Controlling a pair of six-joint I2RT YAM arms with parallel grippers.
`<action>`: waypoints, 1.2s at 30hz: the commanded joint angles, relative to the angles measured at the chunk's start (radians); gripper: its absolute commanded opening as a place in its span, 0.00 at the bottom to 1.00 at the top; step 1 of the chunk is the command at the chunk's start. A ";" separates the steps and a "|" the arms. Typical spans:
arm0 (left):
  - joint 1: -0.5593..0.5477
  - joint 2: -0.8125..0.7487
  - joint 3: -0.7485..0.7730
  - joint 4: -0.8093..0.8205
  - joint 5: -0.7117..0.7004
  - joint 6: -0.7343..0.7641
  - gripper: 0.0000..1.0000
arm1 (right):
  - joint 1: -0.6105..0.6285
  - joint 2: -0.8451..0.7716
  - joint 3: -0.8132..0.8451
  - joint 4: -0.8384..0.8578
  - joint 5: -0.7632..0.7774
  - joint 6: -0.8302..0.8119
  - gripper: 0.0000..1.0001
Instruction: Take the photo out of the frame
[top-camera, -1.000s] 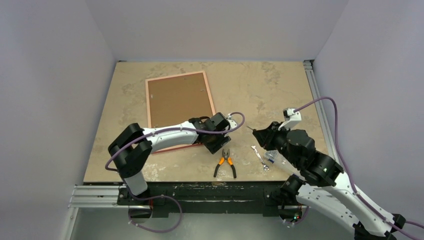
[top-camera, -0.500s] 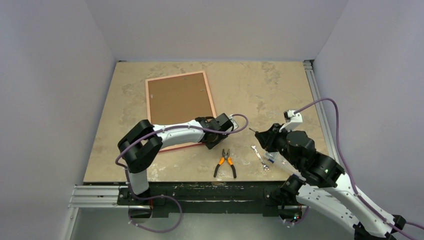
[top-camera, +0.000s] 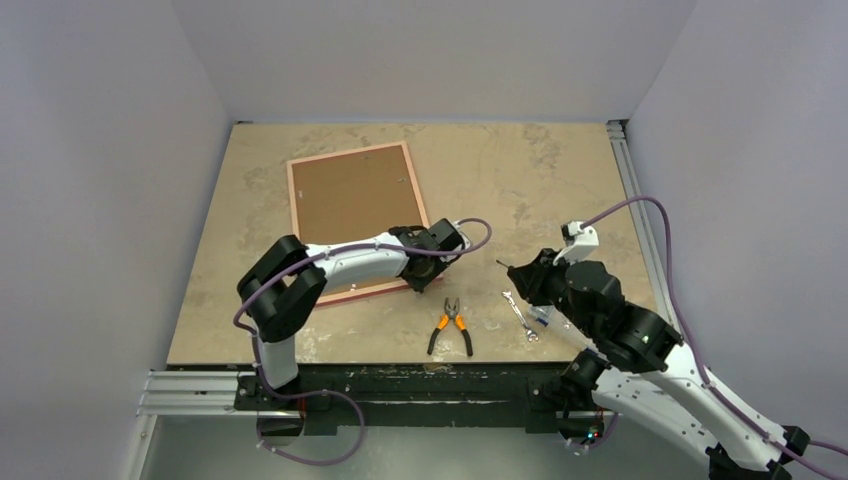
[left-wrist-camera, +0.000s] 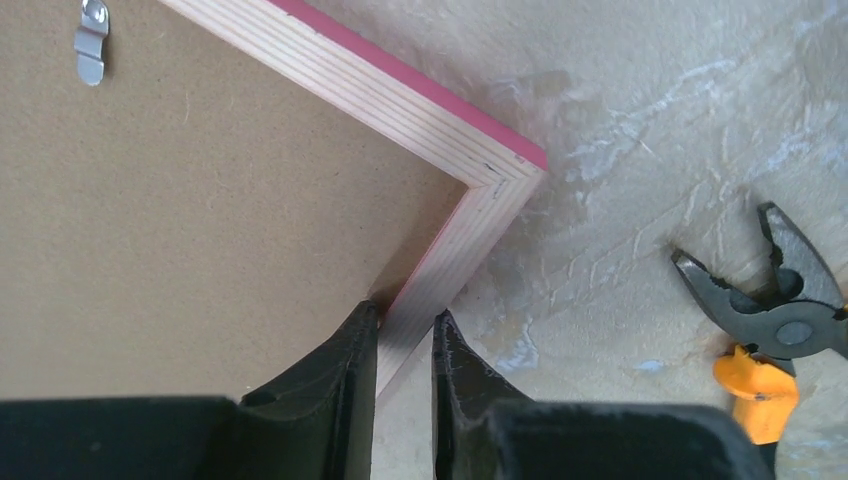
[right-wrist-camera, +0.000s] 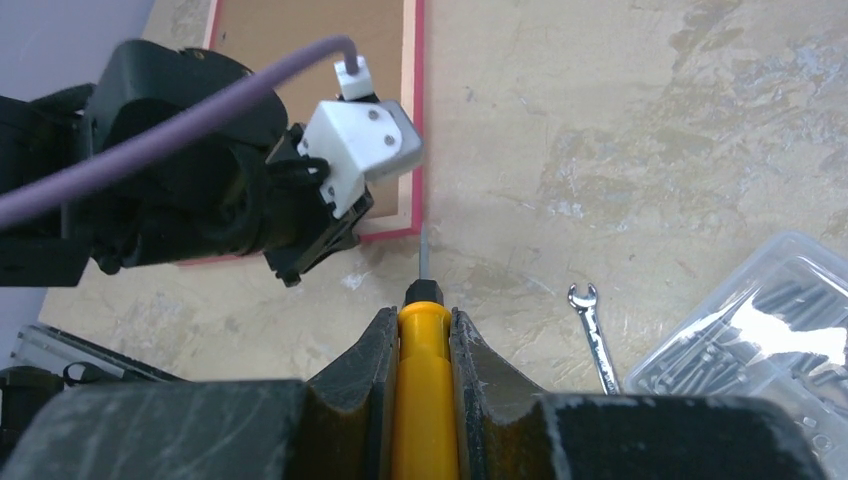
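Observation:
The frame (top-camera: 350, 200) lies face down on the table, brown board up with a pale pink-red edge. My left gripper (top-camera: 420, 280) is shut on the frame's near right border (left-wrist-camera: 440, 270), close to the corner (left-wrist-camera: 500, 170). A metal clip (left-wrist-camera: 90, 40) sits on the backing board. The photo is hidden. My right gripper (top-camera: 520, 275) is shut on a yellow-handled screwdriver (right-wrist-camera: 425, 380), its tip (right-wrist-camera: 424, 250) pointing toward the frame corner (right-wrist-camera: 410, 215) from the right, apart from it.
Orange-handled pliers (top-camera: 450, 325) lie near the front edge, also in the left wrist view (left-wrist-camera: 770, 320). A small wrench (top-camera: 518, 315) and a clear plastic box of bits (right-wrist-camera: 750, 330) lie right of them. The walls enclose the table.
My left gripper has shifted back and left at the frame's near right corner, and the frame has turned slightly. The right arm has come down slightly with the screwdriver.

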 joint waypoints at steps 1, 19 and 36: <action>0.093 -0.015 0.008 -0.017 0.100 -0.245 0.00 | -0.004 -0.017 -0.014 0.033 -0.002 0.023 0.00; 0.214 0.268 0.546 -0.194 -0.046 -0.772 0.00 | -0.004 0.198 -0.006 0.087 -0.090 0.053 0.00; 0.189 -0.191 -0.032 0.001 0.065 -0.275 0.61 | -0.004 0.228 -0.005 0.177 -0.155 0.029 0.00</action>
